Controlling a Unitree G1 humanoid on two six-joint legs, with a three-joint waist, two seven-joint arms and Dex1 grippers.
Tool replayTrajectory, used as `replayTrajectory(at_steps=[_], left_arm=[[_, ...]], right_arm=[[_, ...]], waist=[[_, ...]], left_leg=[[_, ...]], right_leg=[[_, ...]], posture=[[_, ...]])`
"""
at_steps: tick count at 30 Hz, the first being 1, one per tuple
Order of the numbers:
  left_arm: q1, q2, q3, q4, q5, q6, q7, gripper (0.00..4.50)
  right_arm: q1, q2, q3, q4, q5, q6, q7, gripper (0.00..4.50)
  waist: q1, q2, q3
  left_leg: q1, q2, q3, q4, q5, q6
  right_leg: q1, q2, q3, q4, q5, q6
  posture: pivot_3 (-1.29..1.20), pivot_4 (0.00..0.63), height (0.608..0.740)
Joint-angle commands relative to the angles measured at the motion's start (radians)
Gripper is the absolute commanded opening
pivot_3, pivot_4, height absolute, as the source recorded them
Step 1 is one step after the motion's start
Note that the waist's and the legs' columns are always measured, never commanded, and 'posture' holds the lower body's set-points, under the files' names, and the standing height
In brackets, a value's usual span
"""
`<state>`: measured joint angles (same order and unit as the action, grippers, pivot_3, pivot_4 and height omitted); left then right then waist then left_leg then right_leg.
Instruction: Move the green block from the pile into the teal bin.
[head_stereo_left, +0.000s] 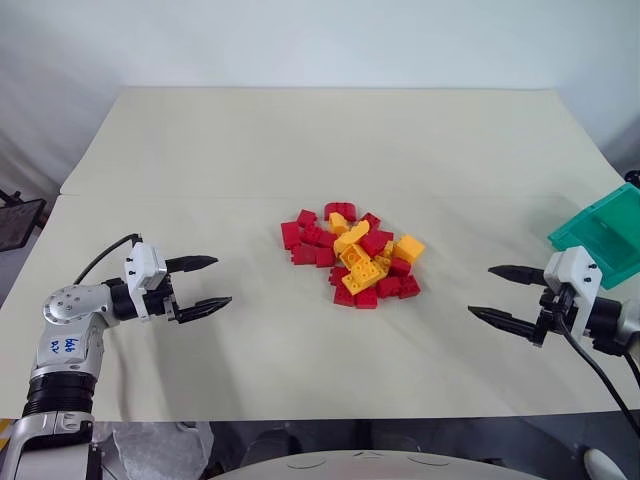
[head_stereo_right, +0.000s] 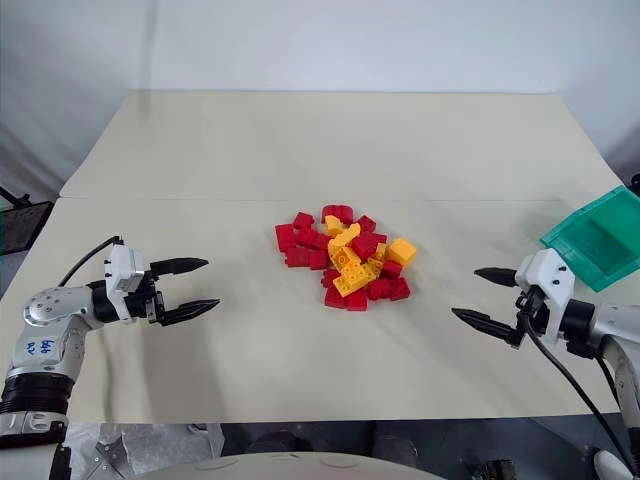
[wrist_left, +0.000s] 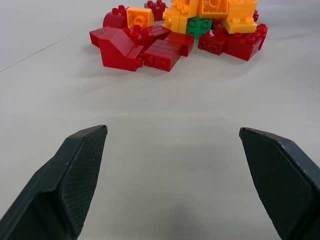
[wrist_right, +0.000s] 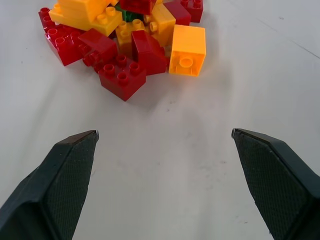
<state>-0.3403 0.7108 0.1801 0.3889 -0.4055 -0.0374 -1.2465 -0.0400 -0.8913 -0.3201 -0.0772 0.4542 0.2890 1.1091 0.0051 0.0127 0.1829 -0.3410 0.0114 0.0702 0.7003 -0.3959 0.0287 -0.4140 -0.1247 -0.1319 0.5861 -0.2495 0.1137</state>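
Pile (head_stereo_left: 352, 256) of red and yellow studded bricks at centre of cream worktop (head_stereo_left: 300, 140), loosely heaped, some stacked on others. Green block (wrist_left: 199, 25) buried in pile, wedged between red bricks and yellow ones, partly covered; a sliver of it also seen from right wrist view (wrist_right: 131, 15) under yellow and red pieces. Teal bin (head_stereo_left: 603, 232) at 3 o'clock from pile, at worktop's right edge, well apart from pile, tilted; contents not discernible.

Left gripper (head_stereo_left: 204, 283) at 9 o'clock from pile, hovering just over worktop, pointing toward pile, released, fingers spread wide, nothing between them. Well apart from nearest brick.

Right gripper (head_stereo_left: 495, 293) at 4 o'clock from pile, between pile and teal bin, pointing toward pile, released too, fingers spread wide, nothing held. Near teal bin but not touching it.

Single yellow cube (wrist_right: 187, 49) lying at pile's edge on right gripper's side, stud hole facing outward, touching a red brick (wrist_right: 121, 75). Red sloped brick (wrist_left: 119, 50) at pile's edge on left gripper's side.
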Motion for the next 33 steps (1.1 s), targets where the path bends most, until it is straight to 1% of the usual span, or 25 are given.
replayTrajectory(at_steps=[1, 5, 7, 10, 12, 15, 17, 20, 22, 26, 29, 33], left_arm=[[-0.015, 0.013, 0.012, -0.034, -0.003, 0.018, 0.014, 4.5], [-0.019, -0.001, 0.027, -0.058, 0.0, 0.034, 0.08, 4.5], [-0.02, -0.007, 0.032, -0.065, -0.01, 0.038, 0.092, 4.5], [-0.013, -0.004, 0.021, -0.094, -0.019, 0.089, 0.099, 4.5], [-0.002, -0.007, 0.014, -0.113, -0.004, 0.079, 0.108, 4.5], [0.004, -0.009, 0.009, -0.129, -0.02, 0.106, 0.088, 4.5], [0.001, -0.01, 0.008, -0.132, -0.041, 0.11, 0.048, 4.5], [-0.013, -0.025, 0.007, -0.119, -0.06, 0.064, -0.017, 4.5], [-0.023, -0.035, 0.006, -0.103, -0.055, 0.026, -0.04, 4.5], [-0.051, -0.067, 0.015, -0.086, -0.104, -0.004, -0.125, 4.5], [-0.077, -0.088, 0.015, -0.068, -0.139, -0.006, -0.187, 4.5], [-0.106, -0.106, 0.017, -0.032, -0.148, -0.039, -0.245, 4.5]], right_arm=[[-0.017, 0.008, -0.002, -0.028, 0.007, -0.007, -0.016, 4.47], [-0.019, 0.021, 0.006, -0.071, 0.008, 0.015, -0.058, 4.47], [-0.022, 0.029, 0.011, -0.096, 0.002, 0.024, -0.084, 4.47], [-0.029, 0.043, 0.037, -0.157, -0.01, 0.066, -0.144, 4.47], [-0.042, 0.062, 0.052, -0.22, 0.008, 0.108, -0.189, 4.47], [-0.053, 0.087, 0.053, -0.315, 0.052, 0.18, -0.242, 3.84], [-0.074, 0.106, 0.079, -0.412, 0.103, 0.255, -0.284, 3.17], [-0.146, 0.164, 0.161, -0.524, 0.17, 0.399, -0.393, 2.11], [-0.188, 0.194, 0.218, -0.554, 0.178, 0.471, -0.448, 1.4], [-0.272, 0.282, 0.349, -0.558, 0.181, 0.595, -0.544, 0.04], [-0.313, 0.353, 0.446, -0.517, 0.125, 0.596, -0.586, 0.04], [-0.379, 0.455, 0.573, -0.429, 0.033, 0.569, -0.637, 0.04]], waist=[[0.0, 0.0, 0.0], [0.0, 0.0, 0.0], [0.0, 0.0, 0.0], [-0.001, 0.0, 0.0], [0.0, 0.0, 0.0], [-0.001, 0.0, 0.0], [0.0, 0.0, 0.0], [-0.003, 0.0, 0.0], [-0.005, 0.0, 0.0], [-0.003, 0.0, 0.0], [-0.006, 0.0, 0.0], [-0.01, 0.0, 0.0]], left_leg=[[0.0, 0.0, 0.0, 0.0, 0.0, 0.0], [0.0, 0.0, 0.0, 0.0, 0.0, 0.0], [0.0, 0.0, 0.0, 0.0, 0.0, 0.0], [0.0, 0.0, 0.0, 0.0, 0.0, 0.0], [0.0, 0.0, 0.0, 0.001, 0.0, 0.0], [0.0, 0.0, 0.0, 0.001, 0.0, 0.0], [0.0, 0.0, 0.0, 0.001, 0.0, 0.0], [0.0, 0.0, 0.0, 0.001, 0.0, 0.0], [0.0, 0.001, -0.001, 0.001, 0.0, -0.001], [-0.001, 0.0, -0.001, 0.002, 0.0, -0.001], [-0.001, 0.0, -0.001, 0.002, 0.0, -0.001], [-0.002, -0.001, 0.0, 0.002, 0.0, -0.001]], right_leg=[[0.0, 0.0, 0.0, 0.0, 0.0, 0.0], [0.0, 0.0, 0.0, 0.0, 0.0, 0.0], [0.0, 0.0, 0.0, 0.001, 0.0, 0.0], [0.0, 0.0, 0.0, 0.001, 0.0, 0.0], [0.0, 0.0, 0.0, 0.001, 0.0, 0.0], [0.0, 0.0, 0.0, 0.001, 0.0, 0.0], [0.0, 0.0, 0.0, 0.001, 0.0, 0.0], [0.0, 0.0, 0.0, 0.001, 0.0, 0.0], [0.0, 0.0, 0.0, 0.001, 0.0, 0.0], [0.0, 0.0, 0.0, 0.001, 0.0, 0.0], [-0.001, 0.001, 0.0, 0.002, 0.0, 0.0], [-0.002, 0.001, 0.0, 0.002, 0.0, 0.0]], posture=[[0.0, 0.15, 0.74], [0.0, 0.15, 0.74], [0.0, 0.15, 0.74], [0.0, 0.15, 0.74], [0.0, 0.15, 0.74], [0.0, 0.15, 0.74], [0.0, 0.15, 0.74], [0.0, 0.15, 0.74], [0.0, 0.15, 0.74], [0.0, 0.15, 0.74], [0.0, 0.15, 0.74], [0.0, 0.15, 0.74]])
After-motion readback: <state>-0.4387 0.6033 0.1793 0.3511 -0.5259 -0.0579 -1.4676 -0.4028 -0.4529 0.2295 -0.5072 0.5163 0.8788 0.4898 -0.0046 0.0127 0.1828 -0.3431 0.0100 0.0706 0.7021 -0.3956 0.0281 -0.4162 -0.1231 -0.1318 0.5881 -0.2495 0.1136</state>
